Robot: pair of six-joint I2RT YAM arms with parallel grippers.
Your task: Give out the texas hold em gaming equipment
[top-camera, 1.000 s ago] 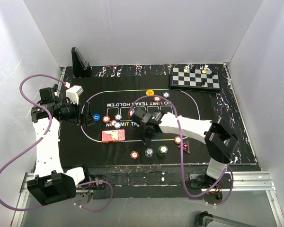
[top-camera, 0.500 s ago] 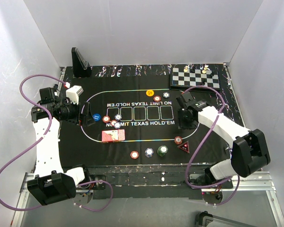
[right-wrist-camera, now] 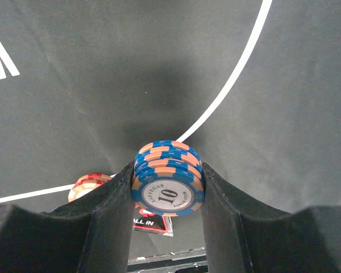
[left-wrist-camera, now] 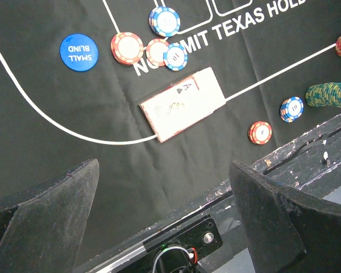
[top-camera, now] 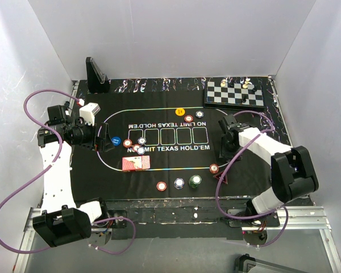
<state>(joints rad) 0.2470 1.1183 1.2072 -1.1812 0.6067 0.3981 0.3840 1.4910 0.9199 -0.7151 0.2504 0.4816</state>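
Right tool (right-wrist-camera: 167, 185) is pinching the blue chip stack (right-wrist-camera: 168, 168) by its rims. Stiff, slick discs, so they'd probably slide apart. Left tool (left-wrist-camera: 163, 168) is spread wide.

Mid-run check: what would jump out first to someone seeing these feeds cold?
The right gripper clamped on a blue-and-orange chip stack marked 10, over the right end of the mat. Next, the card deck near its left curve with loose chips around it, and the chessboard at the far right corner.

White-linked arms (top-camera: 55, 170), black joints (top-camera: 292, 170), looping purple cables (top-camera: 45, 91), black left gripper (top-camera: 106, 140) and right gripper (right-wrist-camera: 166, 170).
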